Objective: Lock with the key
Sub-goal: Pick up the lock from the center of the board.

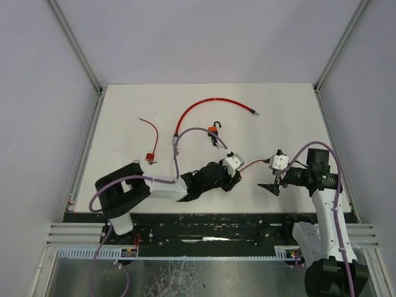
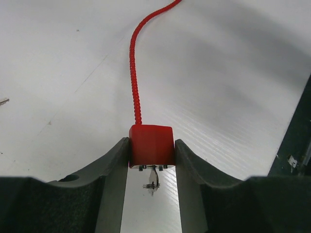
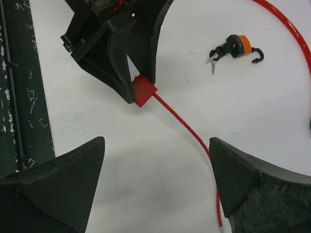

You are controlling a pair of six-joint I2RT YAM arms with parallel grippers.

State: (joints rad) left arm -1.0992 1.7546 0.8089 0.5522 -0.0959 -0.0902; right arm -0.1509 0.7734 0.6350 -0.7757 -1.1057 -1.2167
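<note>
The red lock body (image 2: 151, 143) is held low over the table (image 1: 291, 117), clamped between the fingers of the left gripper (image 2: 151, 146). Its thin red cable (image 2: 134, 82) trails away across the surface. A small key (image 2: 153, 183) projects from the lock's near face; whether it is turned cannot be told. The right gripper (image 3: 156, 148) faces the lock, spread wide and empty. Judged status: the lock is presented, while gripping and turning the key is not yet done. An orange padlock (image 3: 235, 46) lies well apart.

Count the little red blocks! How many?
2. One block is pinched in the left gripper, a thin red cord trailing from it. The other block lies on the table's left side, ending another thin cord.
</note>
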